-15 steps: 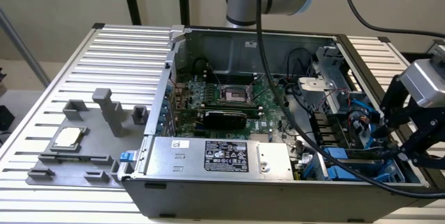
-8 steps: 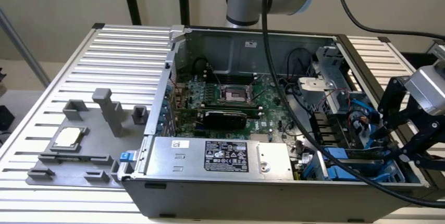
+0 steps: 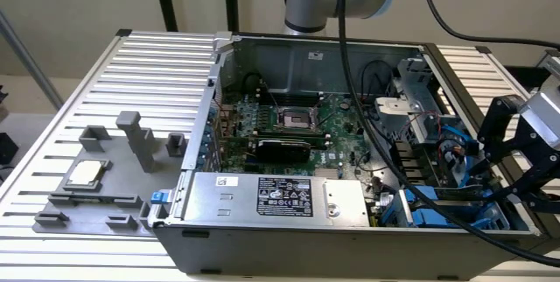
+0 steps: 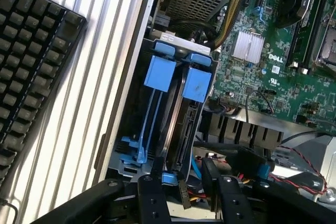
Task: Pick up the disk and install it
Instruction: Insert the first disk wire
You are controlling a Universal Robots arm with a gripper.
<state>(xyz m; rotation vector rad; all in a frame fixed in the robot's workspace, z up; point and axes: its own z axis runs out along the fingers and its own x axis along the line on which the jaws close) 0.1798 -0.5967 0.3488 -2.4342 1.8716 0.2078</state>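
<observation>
Grey metal slats make up the table we work on. At the exterior view's left a grey plate lies on it, with a small square chip on top. Next comes the open computer case. Its green circuit board lies flat inside, and a silver power box with a black label sits along the near wall. At the exterior view's right, in a corner of the case, sits the blue cage.

From the wrist we see a black keyboard on the slats beside the case. The disk stands on edge in the cage, in the slot nearer the circuit board, held in its blue frame. The claw straddles the disk's near end, its two black fingers apart, one on each side. We cannot tell whether either finger touches the disk. In the exterior view the claw hangs at the right, over the cage.
</observation>
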